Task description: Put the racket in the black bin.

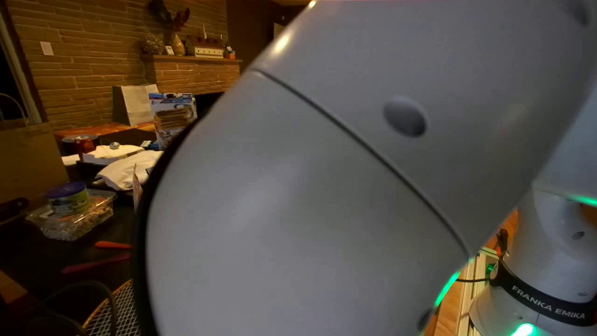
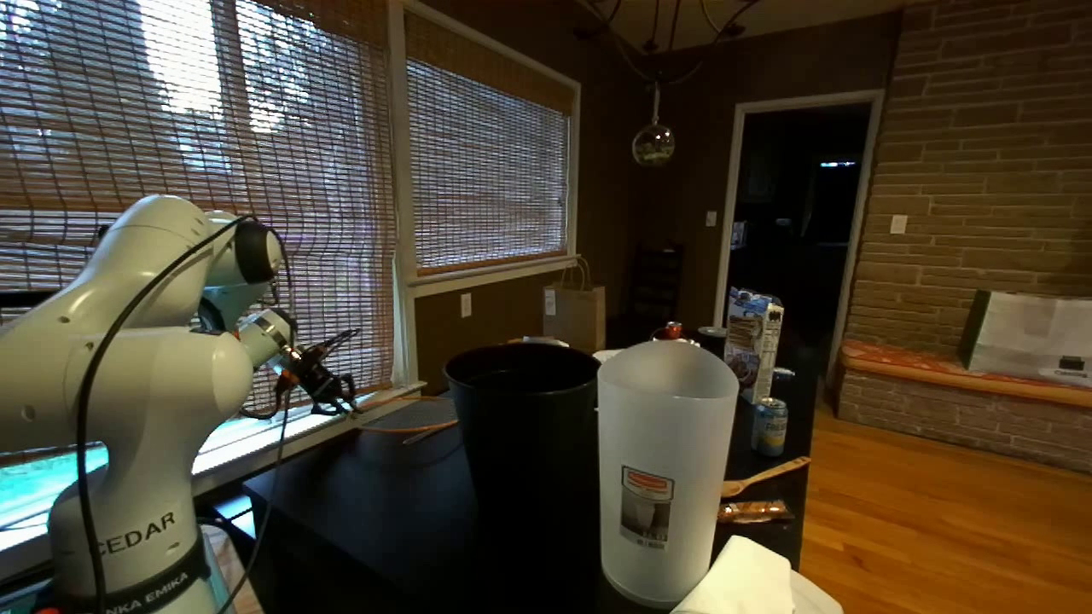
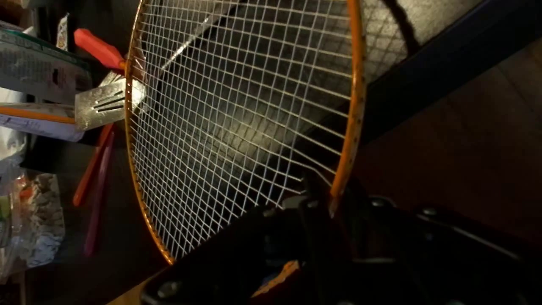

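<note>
The racket, its oval head edged by an orange frame [image 3: 355, 97] with pale strings, fills much of the wrist view. My gripper [image 3: 332, 192] is shut on that frame at the head's edge, one finger poking through and bending strings, the other outside it. In an exterior view the gripper [image 2: 350, 409] is at the near rim of the racket [image 2: 418, 415], low by the window side of the table. Part of the racket head [image 1: 114, 312] shows beside the large arm link. The black bin [image 2: 525, 435] stands upright on the table in front of the racket in one exterior view; the link may hide it elsewhere.
A translucent white bin [image 2: 661, 477] stands against the black bin's side. Past it are a can [image 2: 770, 426], a box [image 2: 755, 341] and a wooden spoon [image 2: 763, 477]. A slotted spatula [image 3: 106, 103] lies near the racket head, and a clear food container [image 1: 74, 219] sits farther off.
</note>
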Controlling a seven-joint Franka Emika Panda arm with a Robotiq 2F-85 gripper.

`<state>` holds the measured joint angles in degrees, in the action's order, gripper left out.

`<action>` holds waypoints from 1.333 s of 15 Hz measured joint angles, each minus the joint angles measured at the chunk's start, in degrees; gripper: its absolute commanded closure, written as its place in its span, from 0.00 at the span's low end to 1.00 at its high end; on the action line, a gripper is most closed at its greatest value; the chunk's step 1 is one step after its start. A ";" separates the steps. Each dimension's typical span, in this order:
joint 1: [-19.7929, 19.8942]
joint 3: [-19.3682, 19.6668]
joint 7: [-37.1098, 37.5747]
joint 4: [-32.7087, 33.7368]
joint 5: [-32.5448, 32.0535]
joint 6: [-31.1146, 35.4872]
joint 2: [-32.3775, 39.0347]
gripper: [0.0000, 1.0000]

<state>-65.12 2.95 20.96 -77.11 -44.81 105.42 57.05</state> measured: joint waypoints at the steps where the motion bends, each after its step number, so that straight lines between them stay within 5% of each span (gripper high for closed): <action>1: 0.00 0.01 0.18 0.01 -0.18 -0.93 -0.41 0.98; 20: 2.00 -0.03 6.12 0.09 -0.81 -11.88 -5.86 0.98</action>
<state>-63.12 2.92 27.09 -77.02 -45.62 93.55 51.19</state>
